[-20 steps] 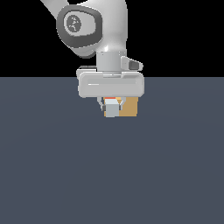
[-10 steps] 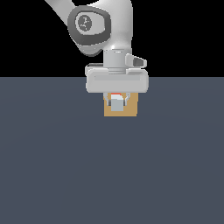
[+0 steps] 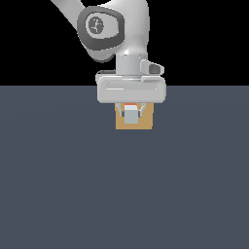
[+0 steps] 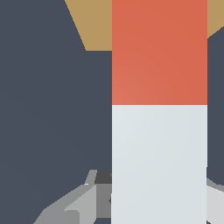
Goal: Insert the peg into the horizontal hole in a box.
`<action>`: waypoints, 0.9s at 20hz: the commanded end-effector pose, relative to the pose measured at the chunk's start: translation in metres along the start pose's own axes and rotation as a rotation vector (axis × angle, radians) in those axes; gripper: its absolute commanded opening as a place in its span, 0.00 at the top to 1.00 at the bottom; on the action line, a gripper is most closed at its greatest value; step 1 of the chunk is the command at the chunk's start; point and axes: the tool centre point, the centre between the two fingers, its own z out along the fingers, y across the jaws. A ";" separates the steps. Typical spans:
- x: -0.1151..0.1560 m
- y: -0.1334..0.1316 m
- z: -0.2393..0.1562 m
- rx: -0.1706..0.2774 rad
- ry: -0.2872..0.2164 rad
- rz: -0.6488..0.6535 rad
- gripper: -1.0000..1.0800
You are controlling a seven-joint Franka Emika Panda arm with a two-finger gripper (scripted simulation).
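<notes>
The tan-orange box (image 3: 146,121) stands on the dark floor in the exterior view, partly behind my hand. My gripper (image 3: 131,115) is shut on the peg (image 3: 130,116), whose white end faces the camera with a sliver of red-orange showing above it. In the wrist view the peg (image 4: 159,109) runs lengthwise, white near my fingers (image 4: 78,203) and red-orange toward the box (image 4: 94,24). The red-orange end reaches over the box's face. The hole is hidden behind the peg and the gripper.
The dark grey-blue floor (image 3: 121,194) spreads all around the box. The arm's wrist and white hand body (image 3: 130,90) hang directly above and in front of the box.
The arm with the peg has shifted toward the exterior view's right, so the peg now sits in front of the box's middle rather than its left part.
</notes>
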 end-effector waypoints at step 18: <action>0.074 0.000 -0.003 -0.005 0.001 0.000 1.00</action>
